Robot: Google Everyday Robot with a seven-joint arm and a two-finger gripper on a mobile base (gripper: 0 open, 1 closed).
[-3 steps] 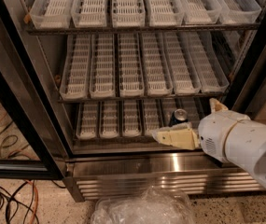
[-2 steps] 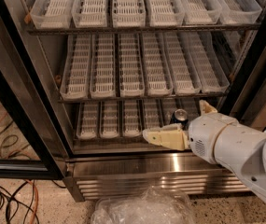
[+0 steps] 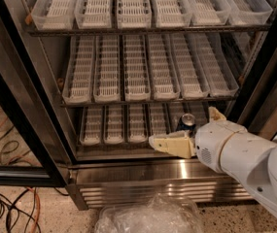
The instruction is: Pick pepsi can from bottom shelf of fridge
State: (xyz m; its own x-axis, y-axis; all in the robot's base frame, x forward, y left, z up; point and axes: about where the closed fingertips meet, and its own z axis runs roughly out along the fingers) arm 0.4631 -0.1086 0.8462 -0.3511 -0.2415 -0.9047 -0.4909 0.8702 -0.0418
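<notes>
Speckled floor [image 3: 45, 217] strewn with orange and black cables [image 3: 2, 203] fronts the large commercial fridge [image 3: 143, 178], its black-framed glass door [image 3: 16, 120] swung wide. On the bottom shelf [image 3: 113, 125] of short white slotted trays, the small blue pepsi can [image 3: 186, 122] with a silver top stands upright near the shelf's right end, close to its front edge. The white robot arm [image 3: 245, 154] reaches in from the right; its cream two-finger gripper [image 3: 181, 126] is spread wide, one finger on each side of the can, gripping nothing. Crumpled clear plastic [image 3: 147, 217] lies below the steel grille
</notes>
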